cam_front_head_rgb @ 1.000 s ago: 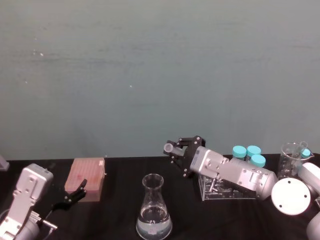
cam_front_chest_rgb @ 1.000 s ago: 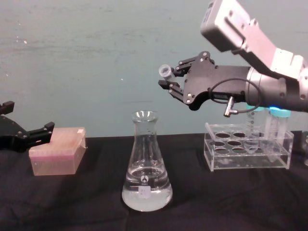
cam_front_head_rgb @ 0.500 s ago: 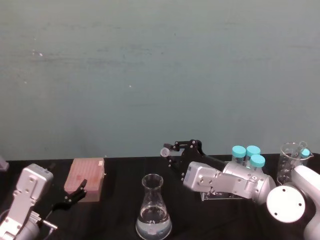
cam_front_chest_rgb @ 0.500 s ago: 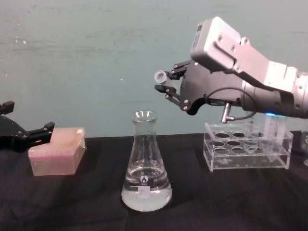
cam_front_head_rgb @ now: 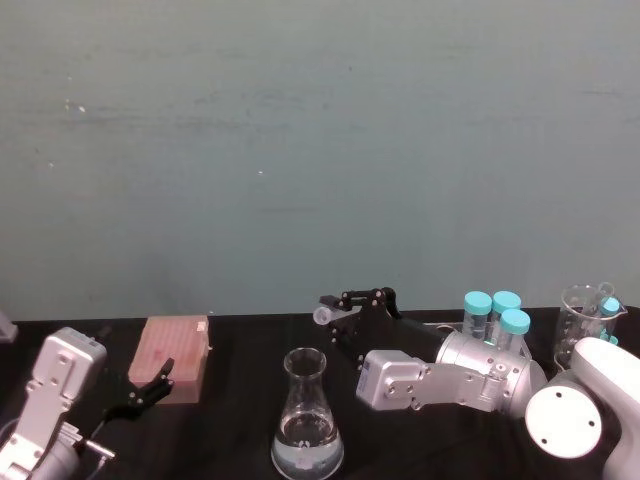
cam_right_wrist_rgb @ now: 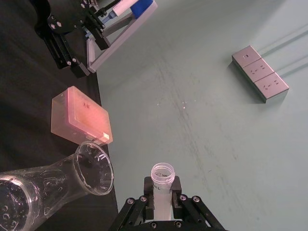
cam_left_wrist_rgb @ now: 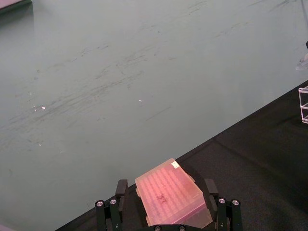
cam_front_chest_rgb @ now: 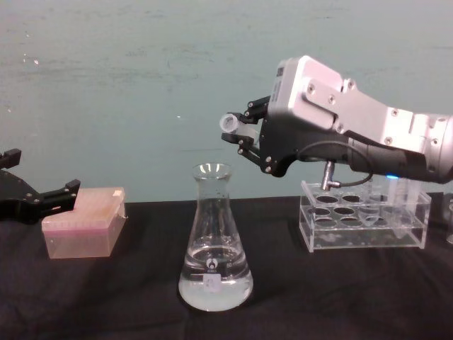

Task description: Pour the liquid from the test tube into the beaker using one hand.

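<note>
At counter's left edge, left gripper parked by pink box, jaws spread, empty. Mid-counter, beaker upright (some liquid inside). Above and just right of its rim, test tube clamped in right gripper's jaws, long axis near level, mouth leftward.

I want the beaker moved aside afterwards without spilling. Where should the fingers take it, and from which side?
Probably the beaker's narrow neck, just under the flared rim: it is slim enough to span, and the rim stops slipping. The sloping wide base looks too broad. Come in level from the robot's left, where the open left gripper sits; the right gripper holds the test tube higher up.
</note>
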### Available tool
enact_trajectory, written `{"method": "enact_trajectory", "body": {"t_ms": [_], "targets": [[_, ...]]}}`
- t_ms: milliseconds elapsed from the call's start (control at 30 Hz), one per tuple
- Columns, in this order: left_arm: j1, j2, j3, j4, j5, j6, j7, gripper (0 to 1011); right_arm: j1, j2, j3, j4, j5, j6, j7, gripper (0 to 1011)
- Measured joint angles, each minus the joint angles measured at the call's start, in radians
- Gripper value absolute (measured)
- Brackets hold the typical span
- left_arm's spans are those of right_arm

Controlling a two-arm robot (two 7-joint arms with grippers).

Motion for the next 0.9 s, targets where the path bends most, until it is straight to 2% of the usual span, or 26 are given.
{"method": "enact_trajectory", "body": {"t_ms": [433,900], "targets": [[0.0,0.0,0.0,0.0,0.0,0.0,0.0,1000,-0.002,0.004,-0.025,-0.004,-0.093,-0.01,-0.079,203],[0.0,0.0,0.0,0.0,0.0,0.0,0.0,1000,0.011,0.005,-0.049,0.011,-0.154,-0.021,-0.129,202]]}}
